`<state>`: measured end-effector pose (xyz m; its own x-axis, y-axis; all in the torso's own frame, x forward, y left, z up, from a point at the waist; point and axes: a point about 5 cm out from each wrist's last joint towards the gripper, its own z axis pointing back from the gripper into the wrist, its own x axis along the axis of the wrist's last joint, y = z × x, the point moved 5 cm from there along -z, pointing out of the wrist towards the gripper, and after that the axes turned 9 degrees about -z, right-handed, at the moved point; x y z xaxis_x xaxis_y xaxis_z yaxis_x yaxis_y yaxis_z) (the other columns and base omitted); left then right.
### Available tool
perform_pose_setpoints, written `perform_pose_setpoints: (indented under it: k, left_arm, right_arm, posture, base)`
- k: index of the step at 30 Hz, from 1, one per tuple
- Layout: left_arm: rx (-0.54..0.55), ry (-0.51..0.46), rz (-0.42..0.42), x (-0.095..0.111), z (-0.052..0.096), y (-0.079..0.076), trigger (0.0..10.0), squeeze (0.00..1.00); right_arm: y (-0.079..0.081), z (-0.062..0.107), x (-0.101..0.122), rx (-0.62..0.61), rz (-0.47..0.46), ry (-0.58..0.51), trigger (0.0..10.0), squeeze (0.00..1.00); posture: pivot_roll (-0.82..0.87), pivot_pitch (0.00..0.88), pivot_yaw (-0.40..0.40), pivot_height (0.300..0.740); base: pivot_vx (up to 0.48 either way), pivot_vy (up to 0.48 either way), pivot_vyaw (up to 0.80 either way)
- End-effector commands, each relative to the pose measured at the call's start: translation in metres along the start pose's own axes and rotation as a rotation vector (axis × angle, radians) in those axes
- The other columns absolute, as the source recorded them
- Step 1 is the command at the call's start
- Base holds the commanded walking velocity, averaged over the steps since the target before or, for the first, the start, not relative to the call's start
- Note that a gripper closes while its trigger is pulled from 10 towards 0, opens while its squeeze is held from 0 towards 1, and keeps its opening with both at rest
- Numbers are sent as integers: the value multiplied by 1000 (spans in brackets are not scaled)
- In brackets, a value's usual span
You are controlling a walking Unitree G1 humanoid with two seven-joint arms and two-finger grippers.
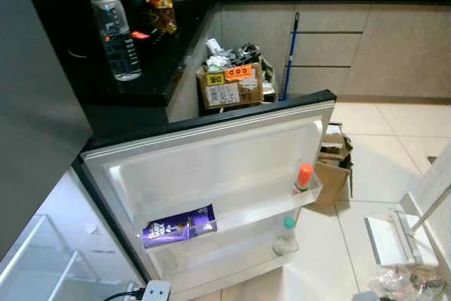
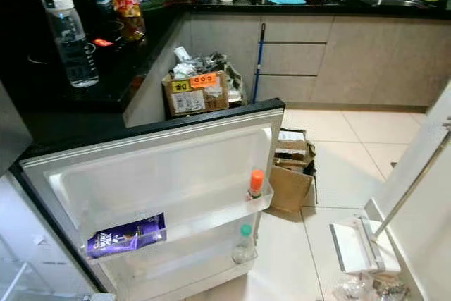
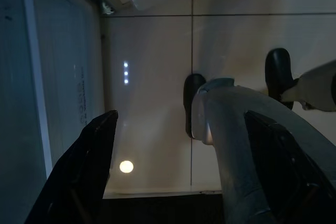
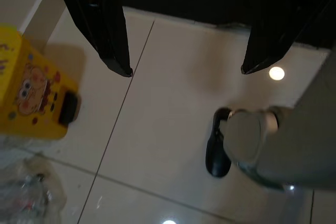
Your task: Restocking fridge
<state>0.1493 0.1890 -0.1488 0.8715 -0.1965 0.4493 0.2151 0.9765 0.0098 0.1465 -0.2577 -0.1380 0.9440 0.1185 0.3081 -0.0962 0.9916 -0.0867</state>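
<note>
The fridge door (image 1: 211, 153) stands open before me. Its upper shelf holds a purple chocolate pack (image 1: 179, 226) lying on its side and a bottle with an orange cap (image 1: 304, 177). A clear bottle with a green cap (image 1: 285, 236) stands on the shelf below. A large water bottle (image 1: 116, 31) stands on the black counter (image 1: 151, 68) at the left. My left gripper (image 3: 178, 124) hangs open over the pale floor, nothing between its fingers. My right gripper (image 4: 184, 69) also hangs open above the tiles, holding nothing.
A cardboard box full of rubbish (image 1: 230, 79) sits by the cabinets, another box (image 1: 332, 167) behind the door. A white stand (image 1: 394, 234) is at the right. A yellow box (image 4: 31, 85) and a plastic bag (image 4: 29, 195) lie on the floor. My own legs and feet (image 4: 218, 148) show below.
</note>
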Motion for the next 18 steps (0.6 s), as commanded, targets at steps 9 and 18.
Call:
perform_pose_setpoints:
  k: [9, 18]
  left_arm:
    - [-4, 22, -15, -4, 0, -2, 10000, 0]
    - [-9, 27, -19, -6, 0, -2, 10000, 0]
  right_arm:
    - [2, -1, 15, -25, 31, -44, 10000, 0]
    - [6, -2, 10, 0, 35, -29, 10000, 0]
  posture:
    - [-96, 0, -12, 740]
    - [-94, 0, -11, 740]
  base:
    - [0, -480, 0]
    - [0, -480, 0]
